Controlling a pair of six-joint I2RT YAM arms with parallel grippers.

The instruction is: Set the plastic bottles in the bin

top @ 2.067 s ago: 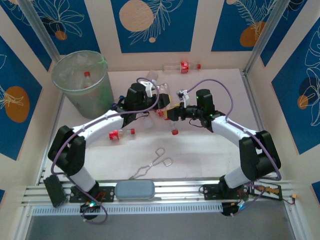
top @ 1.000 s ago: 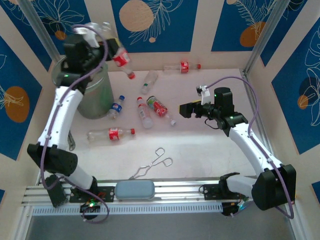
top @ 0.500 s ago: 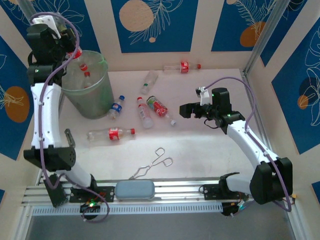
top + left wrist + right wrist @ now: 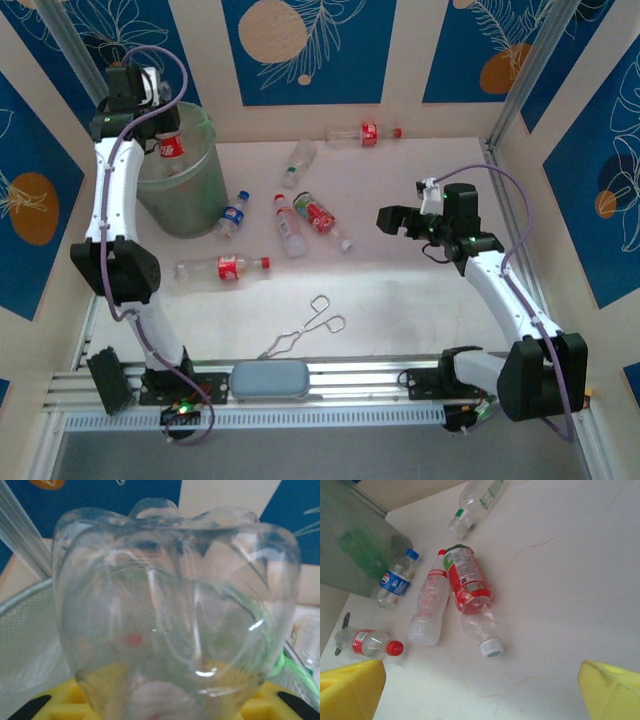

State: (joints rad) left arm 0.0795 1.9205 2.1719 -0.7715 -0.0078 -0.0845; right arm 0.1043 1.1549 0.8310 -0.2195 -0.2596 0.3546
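In the upper left of the top view, the bin stands in the corner of the counter, close to both walls. The left wrist view gives more detail. There the left end effector pinches a clear bottle between its yellow pads, above the bin's mouth.

Right of the bin lie loose bottles. The right wrist view shows their labels, as on the blue-labelled bottle. The far bottle lies by the back wall. The tongs lie low in the centre. The right end effector hovers spread wide and holds nothing, over bare counter.
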